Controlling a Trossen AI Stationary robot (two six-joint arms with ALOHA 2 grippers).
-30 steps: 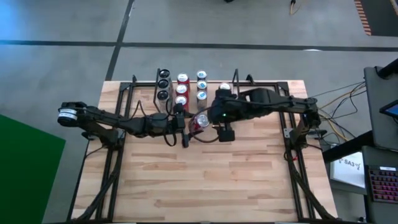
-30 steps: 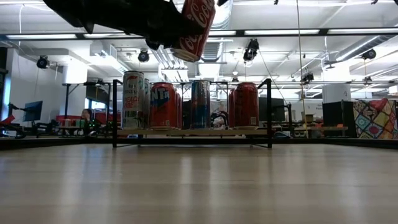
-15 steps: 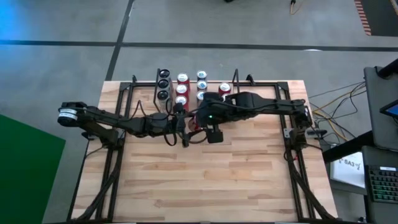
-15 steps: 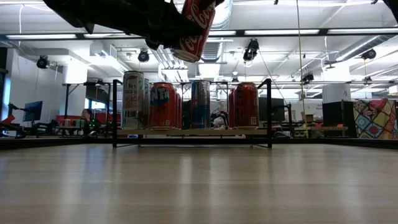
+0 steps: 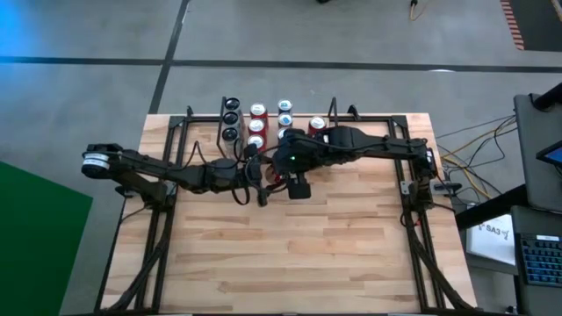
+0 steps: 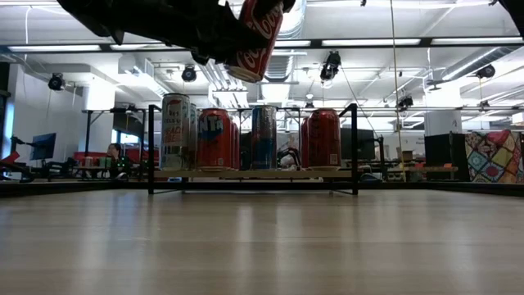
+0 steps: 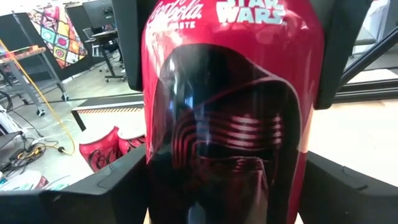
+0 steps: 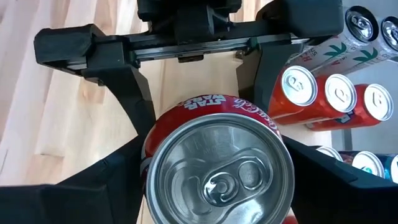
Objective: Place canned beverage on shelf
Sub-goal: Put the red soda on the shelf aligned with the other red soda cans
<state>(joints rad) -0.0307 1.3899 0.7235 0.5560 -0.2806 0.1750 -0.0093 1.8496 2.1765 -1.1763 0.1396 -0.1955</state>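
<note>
A red Star Wars cola can [image 8: 217, 168] is in the air in front of the shelf [image 6: 254, 174]. The shelf is a thin black rod rack with a light wooden floor at the table's far edge [image 5: 272, 123], and several cans stand on it. My left gripper [image 5: 262, 180] is shut on the red can. My right gripper [image 5: 285, 167] is above the can, pointing down. Its fingers [image 7: 134, 37] stand on either side of the can's upper part. I cannot tell whether they touch it. In the low view the can [image 6: 255, 37] shows high up and tilted. My left gripper pinches the can's side wall [image 7: 155, 180] between its two fingers [image 8: 134, 102], which lie across the can. The fingers come in level from the table's left. The can is lifted clear of the table, top up and a little tilted.
Larger black side frames [image 5: 162, 211] run along the table's left and right [image 5: 413, 211] edges. The shelf holds red, blue and white cans in rows [image 8: 323, 99]. Bare wooden tabletop [image 5: 290, 254] lies toward the near edge.
My right gripper has gone toward the table's left, from beside the shelf's right end to over the red can, and its fingers now stand on either side of the can's upper part. The can and my left gripper have stayed in place.
</note>
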